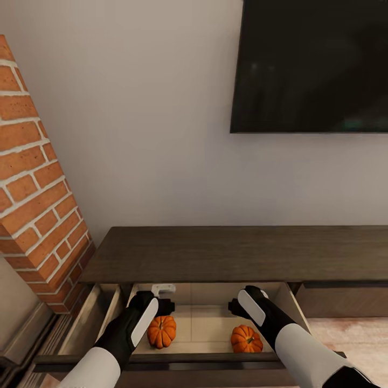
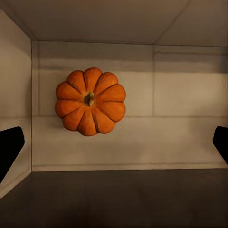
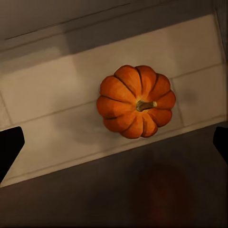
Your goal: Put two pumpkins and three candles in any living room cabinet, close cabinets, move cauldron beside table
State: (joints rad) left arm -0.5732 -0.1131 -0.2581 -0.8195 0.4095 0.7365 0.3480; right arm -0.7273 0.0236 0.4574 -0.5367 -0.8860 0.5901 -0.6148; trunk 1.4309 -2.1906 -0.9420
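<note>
Both of my arms reach over the open drawer of the dark-brown cabinet below the wall-mounted television. Two pumpkins sit apart on the pale drawer floor: the left pumpkin beneath my left end effector, the right pumpkin beneath my right end effector. Both end effectors are spread wide and gripping nothing. A brick column rises at left.
</note>
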